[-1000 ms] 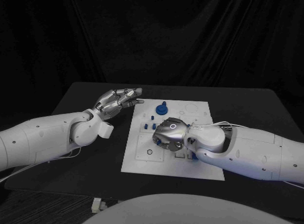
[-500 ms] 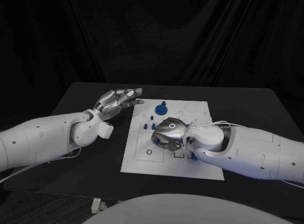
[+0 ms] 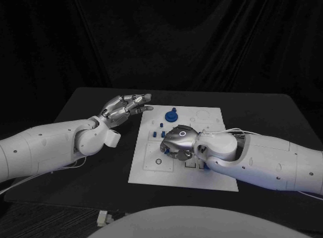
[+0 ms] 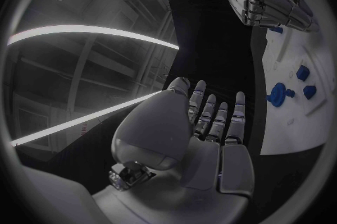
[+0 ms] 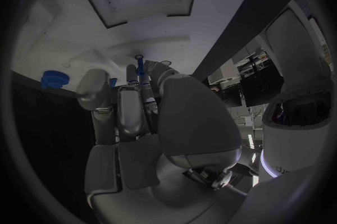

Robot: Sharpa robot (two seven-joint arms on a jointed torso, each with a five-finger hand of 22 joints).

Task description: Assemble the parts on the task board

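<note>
Two hands entered, one working and one idle.

Item 1, task board (image 3: 148, 171): white plate at the centre of the black tabletop (image 3: 83, 106). Its 12 o'clock end carries a round blue knob-like part (image 3: 171, 116); a few small blue parts (image 3: 158, 134) stand just below it, toward 9 o'clock of the working hand. A small dark ring (image 3: 158, 161) lies near the board's 8 o'clock corner.

Item 2, right hand (image 3: 179, 144): down over the middle of the board, fingers (image 5: 133, 100) curled inward. The right wrist view shows a slim blue piece (image 5: 141, 71) rising among the fingertips, apparently pinched; its exact seat in the grip cannot be told.

Item 3, left hand (image 3: 124, 106): raised off the board at about 10 o'clock from the round part, fingers (image 4: 210, 114) extended and apart, grasping nothing.

Step in hand, as a judgement: placing or seating one small part at the board's centre, with most of the assembly seemingly not yet done. Whether the piece is already in its hole is hidden under the palm.

Next move calls for: keeping the slim piece upright over its socket, pressing straight down, and loosening the fingers only once it stands unaided.
</note>
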